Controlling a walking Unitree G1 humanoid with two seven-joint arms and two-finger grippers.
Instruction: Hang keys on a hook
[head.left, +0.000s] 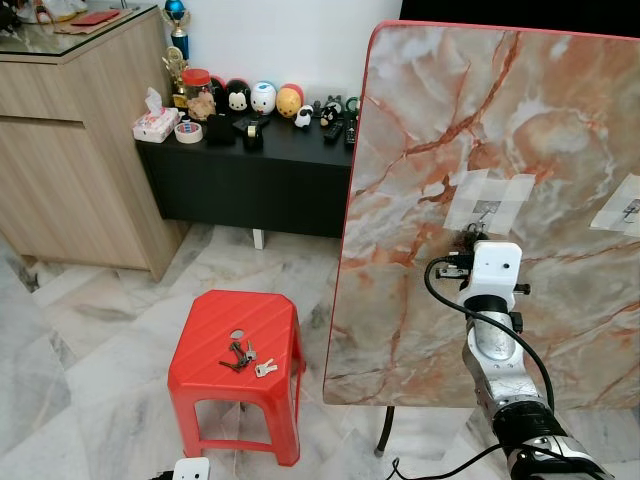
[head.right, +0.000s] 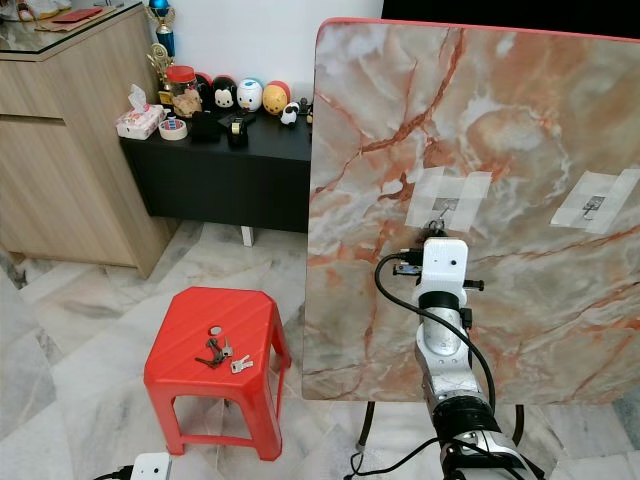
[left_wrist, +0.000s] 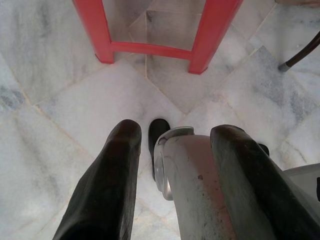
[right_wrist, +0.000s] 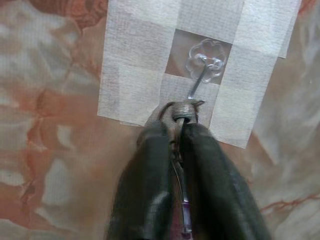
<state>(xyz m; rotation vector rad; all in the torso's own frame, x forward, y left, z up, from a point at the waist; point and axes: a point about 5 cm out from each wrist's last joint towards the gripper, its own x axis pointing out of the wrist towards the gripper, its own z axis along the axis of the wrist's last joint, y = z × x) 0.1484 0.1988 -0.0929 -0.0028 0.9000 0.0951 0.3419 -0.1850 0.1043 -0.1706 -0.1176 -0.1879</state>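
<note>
— What's that right tool (right_wrist: 181, 131) got pinched there, up against the marble board (head.left: 560, 120)?

— A key ring (right_wrist: 181, 107), by the look of it. The two black fingers are pressed nearly together on it, with the metal loop poking out past the tips, right at the foot of the metal hook (right_wrist: 202, 70) that's taped onto the board with white tape (right_wrist: 145, 65).

— Is it on the hook yet?

— Touching or just under it; I can't tell if the loop is over the prong. I'd say not quite hung.

— Tricky thing to carry?

— Light, I'd guess, but hard and slick metal, and whatever dangles from it will swing freely. Holding the ring itself, as it does now, looks the sensible spot (the loop stays steady and open for the hook). The hook looks thin metal wire on a clear plastic base, so I'd think a hard shove could bend it or peel the tape.

— And those on the stool?

— Another bunch of keys (head.left: 243, 358), dark and silvery, splayed flat on the red stool (head.left: 205, 330). The left tool (left_wrist: 170, 165) hangs low over the floor, fingers spread apart, holding nothing.
</note>
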